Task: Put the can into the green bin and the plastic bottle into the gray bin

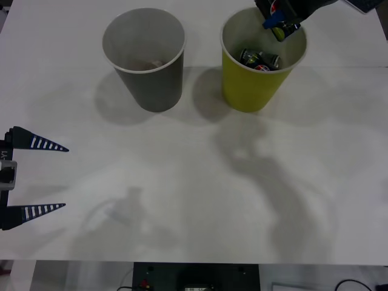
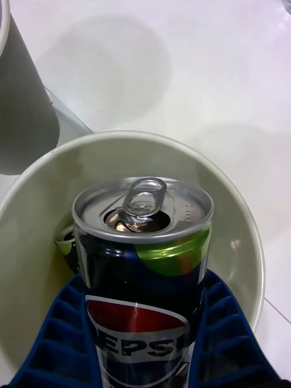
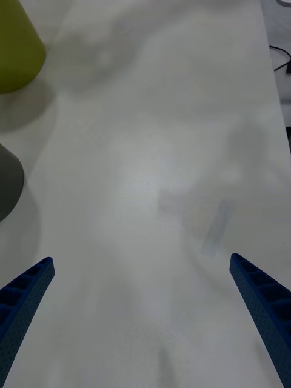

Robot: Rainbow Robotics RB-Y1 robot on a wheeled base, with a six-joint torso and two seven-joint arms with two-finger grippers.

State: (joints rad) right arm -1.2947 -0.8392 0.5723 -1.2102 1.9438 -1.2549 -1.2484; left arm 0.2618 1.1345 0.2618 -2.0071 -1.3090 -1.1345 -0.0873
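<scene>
Blue ribbed fingers (image 2: pixel 60 339) of the right end effector (image 1: pixel 279 24) are clamped on the can (image 2: pixel 142 242), one on each side of its dark body low down, with the silver top and pull tab pointing away from the wrist. On its label are a Pepsi logo and a yellow-green patch near the shoulder. Seen from the front, the can hangs over the far rim of the green bin (image 1: pixel 251 88), at about 1 o'clock on the table (image 1: pixel 194 182), above the opening and not yet resting inside. I judge it light and thin-walled: stiff enough for a side grip across the middle, but smooth, easy to dent, and likely to slip if squeezed near the tapered top. The tab hole looks open, so it is probably empty. Other cans (image 1: pixel 260 59) already lie at the bottom of the green bin, partly hidden behind the held one. The gray bin (image 1: pixel 151 85) stands at 11 o'clock, just beside the green one; something pale lies in it, too faint to name. At 9 o'clock the left end effector (image 1: pixel 65 177) waits at the table's edge, fingers spread wide and holding nothing. The right arm is cut off at the top edge of the front view.
</scene>
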